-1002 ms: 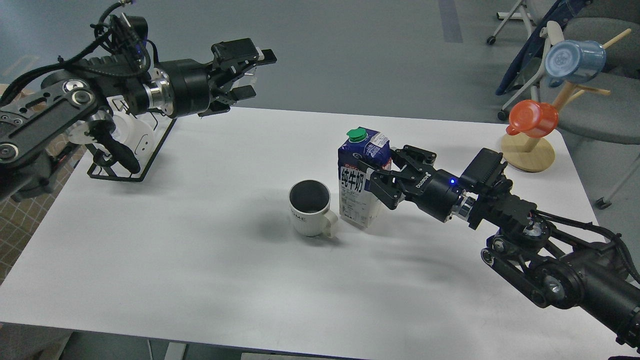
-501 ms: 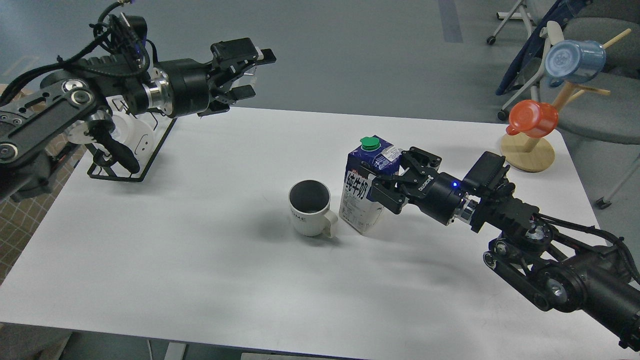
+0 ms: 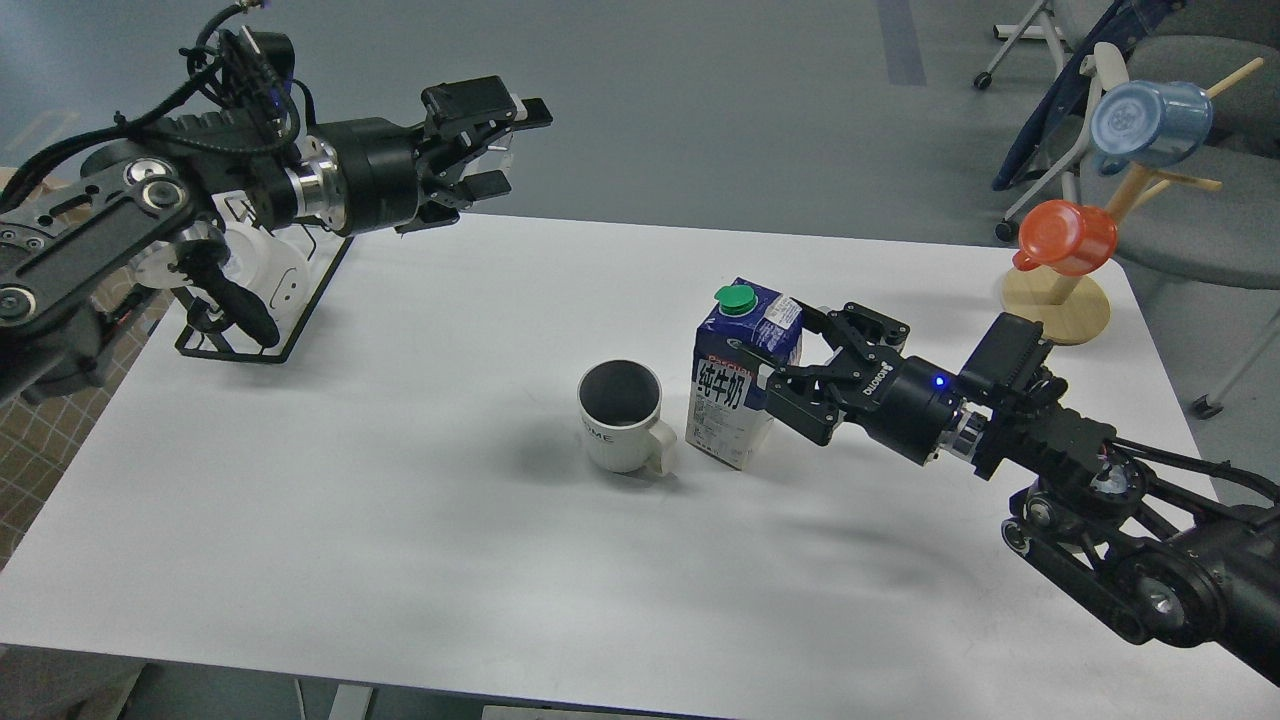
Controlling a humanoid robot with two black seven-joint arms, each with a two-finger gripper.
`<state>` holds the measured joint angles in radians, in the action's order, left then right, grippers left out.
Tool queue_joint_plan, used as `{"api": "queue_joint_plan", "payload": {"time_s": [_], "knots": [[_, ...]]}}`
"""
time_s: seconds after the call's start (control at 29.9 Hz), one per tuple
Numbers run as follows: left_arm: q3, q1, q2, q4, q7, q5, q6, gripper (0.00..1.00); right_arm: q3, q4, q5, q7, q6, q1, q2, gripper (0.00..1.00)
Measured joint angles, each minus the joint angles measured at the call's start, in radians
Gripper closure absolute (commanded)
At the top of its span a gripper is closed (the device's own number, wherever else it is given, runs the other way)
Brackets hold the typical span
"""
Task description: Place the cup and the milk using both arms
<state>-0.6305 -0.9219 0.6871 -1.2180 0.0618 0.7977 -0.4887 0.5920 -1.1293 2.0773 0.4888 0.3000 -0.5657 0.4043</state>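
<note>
The white cup (image 3: 622, 428) with a dark inside stands upright near the table's middle, its handle toward the right. The milk (image 3: 735, 400), a dark-blue and white carton with a green cap, stands upright on the table just right of the cup. My right gripper (image 3: 788, 350) is at the carton's right side. Its fingers are spread, and they still reach along the carton's upper right edge. My left gripper (image 3: 522, 148) is open and empty, held high over the table's back left, far from the cup.
A black wire rack (image 3: 262, 345) with white items stands at the back left. A wooden cup tree (image 3: 1060, 305) at the back right corner holds an orange cup (image 3: 1068, 236) and a pale blue cup (image 3: 1150, 122). Chairs stand beyond the table.
The milk went from tilted in my right gripper to standing upright on the table. My right gripper has opened and drawn back to the right. The left arm has not moved.
</note>
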Motion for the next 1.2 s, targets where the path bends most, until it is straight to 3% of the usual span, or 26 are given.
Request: {"api": "queue_joint_plan", "payload": {"time_s": [0.53,0.77,1.0,1.2], "knots": [[0.000,0.009,0.006,-0.001,0.003,0.000,0.000,0.01,0.017,-0.242,-0.009,0.000,0.001,0.099,0.242,0.19],[-0.030,0.009,0.018,-0.001,0.003,-0.004,0.000,0.01,0.095,-0.341,-0.204,0.000,-0.022,0.089,0.379,0.14],[-0.073,0.009,0.008,0.025,0.001,-0.016,0.000,0.01,0.232,-0.266,-0.560,0.000,-0.236,-0.087,0.441,0.01],[-0.158,0.009,-0.042,0.057,-0.007,-0.035,0.084,0.01,0.262,-0.010,-0.838,0.000,-0.424,-0.335,0.417,0.00]]}}
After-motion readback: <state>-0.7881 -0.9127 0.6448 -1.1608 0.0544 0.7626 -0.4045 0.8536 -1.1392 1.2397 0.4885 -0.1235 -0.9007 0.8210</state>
